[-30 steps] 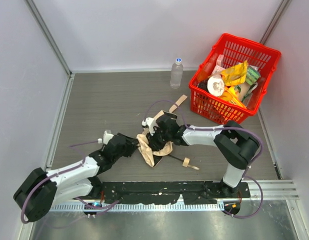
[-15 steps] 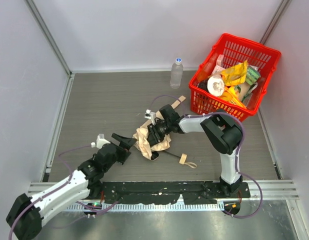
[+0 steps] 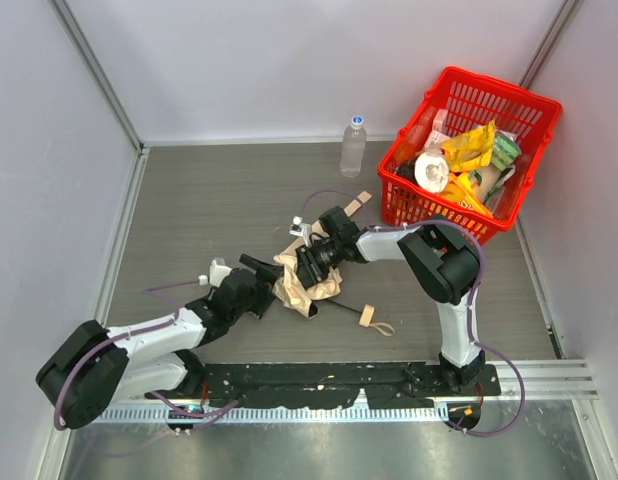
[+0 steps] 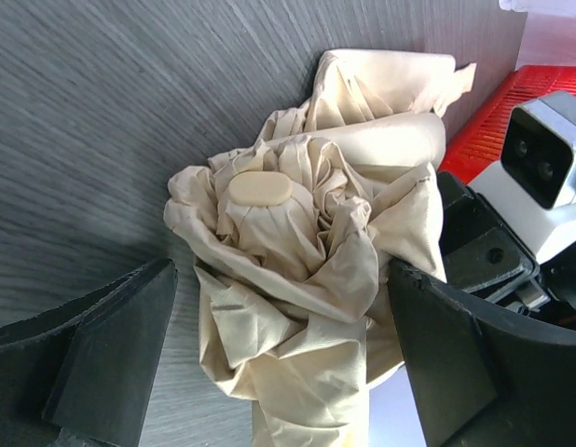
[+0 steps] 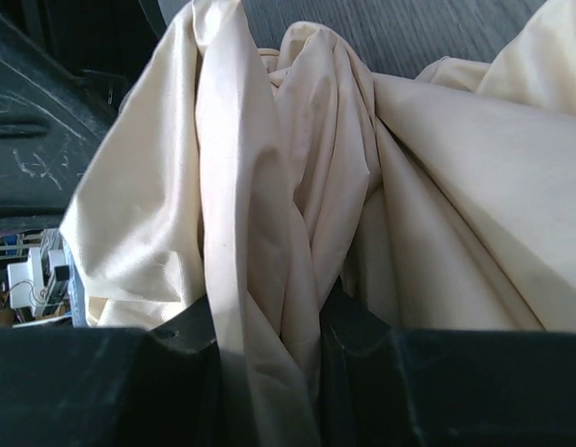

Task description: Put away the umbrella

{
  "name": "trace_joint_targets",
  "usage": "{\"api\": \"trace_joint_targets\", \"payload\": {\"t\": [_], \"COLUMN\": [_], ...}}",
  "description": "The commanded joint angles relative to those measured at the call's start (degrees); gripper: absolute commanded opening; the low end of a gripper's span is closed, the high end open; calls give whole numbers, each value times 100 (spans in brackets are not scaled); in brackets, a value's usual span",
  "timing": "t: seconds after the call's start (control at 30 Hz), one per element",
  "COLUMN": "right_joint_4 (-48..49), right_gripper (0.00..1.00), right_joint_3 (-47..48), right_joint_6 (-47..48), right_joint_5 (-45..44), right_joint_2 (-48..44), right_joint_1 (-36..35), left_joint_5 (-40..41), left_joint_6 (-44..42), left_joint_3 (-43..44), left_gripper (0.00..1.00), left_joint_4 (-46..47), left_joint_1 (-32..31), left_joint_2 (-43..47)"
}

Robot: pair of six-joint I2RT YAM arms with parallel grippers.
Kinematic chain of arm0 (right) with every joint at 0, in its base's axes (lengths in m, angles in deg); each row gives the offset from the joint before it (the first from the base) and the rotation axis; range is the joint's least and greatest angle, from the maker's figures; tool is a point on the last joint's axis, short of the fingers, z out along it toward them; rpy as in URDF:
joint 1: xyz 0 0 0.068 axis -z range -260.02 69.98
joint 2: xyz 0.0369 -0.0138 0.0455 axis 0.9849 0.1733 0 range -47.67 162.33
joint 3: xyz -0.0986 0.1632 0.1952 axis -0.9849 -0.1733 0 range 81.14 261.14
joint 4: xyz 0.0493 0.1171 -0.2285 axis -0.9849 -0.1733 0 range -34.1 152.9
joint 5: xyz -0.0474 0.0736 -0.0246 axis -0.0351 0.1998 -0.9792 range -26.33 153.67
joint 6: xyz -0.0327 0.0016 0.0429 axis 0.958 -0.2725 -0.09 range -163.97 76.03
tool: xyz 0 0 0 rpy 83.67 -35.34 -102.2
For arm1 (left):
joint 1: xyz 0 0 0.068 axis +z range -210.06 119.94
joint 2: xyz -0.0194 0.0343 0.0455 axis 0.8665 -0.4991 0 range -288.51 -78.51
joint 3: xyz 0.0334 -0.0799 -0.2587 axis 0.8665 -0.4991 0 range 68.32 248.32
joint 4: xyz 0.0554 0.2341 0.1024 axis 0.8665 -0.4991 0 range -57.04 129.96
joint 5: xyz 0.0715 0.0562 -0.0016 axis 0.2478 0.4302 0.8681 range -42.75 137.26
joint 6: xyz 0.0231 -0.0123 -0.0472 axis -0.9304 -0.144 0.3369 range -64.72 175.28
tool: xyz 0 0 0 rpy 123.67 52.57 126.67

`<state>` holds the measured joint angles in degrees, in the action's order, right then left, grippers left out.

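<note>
The umbrella (image 3: 301, 290) lies crumpled on the table as a heap of cream fabric, its thin black shaft (image 3: 345, 311) running right to the small beige handle (image 3: 369, 319). Its strap (image 3: 360, 203) trails toward the basket. My right gripper (image 3: 311, 268) is shut on a fold of the fabric (image 5: 269, 307), pinched between its jaws. My left gripper (image 3: 269, 278) stands wide open at the heap's left side. In the left wrist view its fingers (image 4: 111, 363) straddle the fabric (image 4: 307, 307) without closing on it, and the umbrella's round cap (image 4: 260, 189) faces the camera.
A red basket (image 3: 504, 87) full of packets and other goods stands at the back right. A water bottle (image 3: 353, 146) stands upright just left of it. Grey walls close the table in at the left, back and right.
My left gripper has opened, drawn back from the fabric, then come forward around it again. The right gripper has dragged the umbrella slightly left and away, the handle following.
</note>
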<state>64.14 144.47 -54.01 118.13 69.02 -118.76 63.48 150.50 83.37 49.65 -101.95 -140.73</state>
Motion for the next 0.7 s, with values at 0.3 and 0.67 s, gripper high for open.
{"api": "trace_joint_targets", "payload": {"t": [0.3,0.67], "right_joint_4": [-1019,-1354], "right_gripper": [1,15], "right_joint_3": [21,144], "right_joint_6": [283,451], "right_joint_5": [-330,-593], "right_joint_2": [346,-22], "right_joint_1": [-239,-353], "left_joint_5": [258,109], "left_joint_6": [471,392], "left_joint_3": [420,165], "left_gripper": [66,0], "left_joint_4": [629,296], "left_joint_1": [-12,-12], "left_joint_2": [-1661,-1504]}}
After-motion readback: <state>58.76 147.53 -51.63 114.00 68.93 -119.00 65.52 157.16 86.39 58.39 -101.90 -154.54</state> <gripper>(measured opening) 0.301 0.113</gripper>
